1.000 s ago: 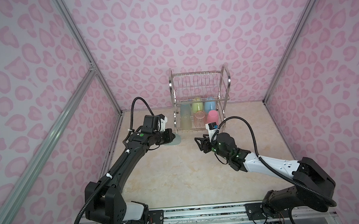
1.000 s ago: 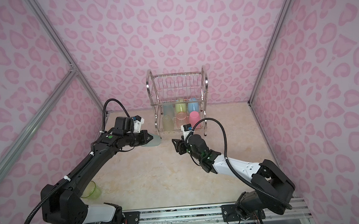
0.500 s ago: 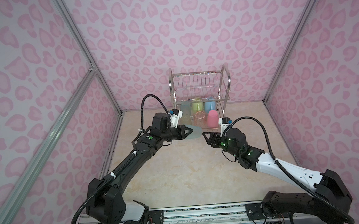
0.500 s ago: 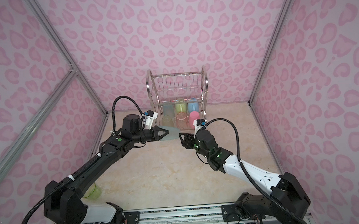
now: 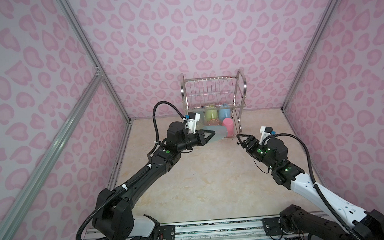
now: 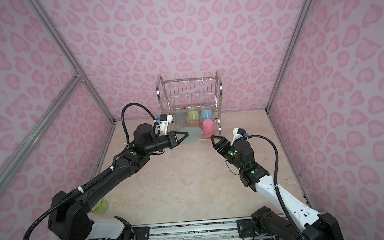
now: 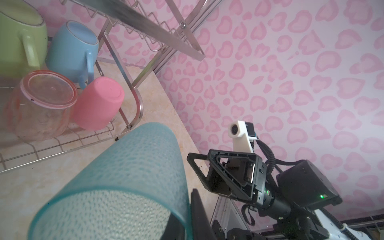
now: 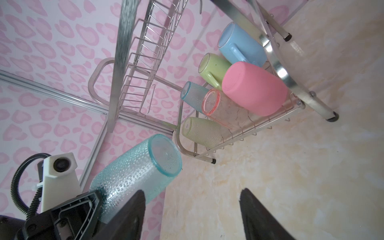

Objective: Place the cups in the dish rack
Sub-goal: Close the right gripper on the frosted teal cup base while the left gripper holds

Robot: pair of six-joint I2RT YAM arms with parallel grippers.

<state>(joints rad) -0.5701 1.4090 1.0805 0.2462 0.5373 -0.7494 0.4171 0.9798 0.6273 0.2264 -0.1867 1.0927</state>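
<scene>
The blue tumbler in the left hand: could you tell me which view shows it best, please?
The right wrist view: the blue tumbler shows nearly whole, base and dimpled wall. The left wrist view crops it close; both top views show it small.

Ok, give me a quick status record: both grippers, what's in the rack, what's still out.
left gripper: shut on teal tumbler, held on its side, base toward right gripper
right gripper: open, empty, near the rack's front
lower tier: blue mug, green mug, pink tumbler, orange-pink tumbler, yellow-green tumbler, pale blue tumbler, inverted
upper tier: no cups
still out: loose green tumbler on table, front left
</scene>
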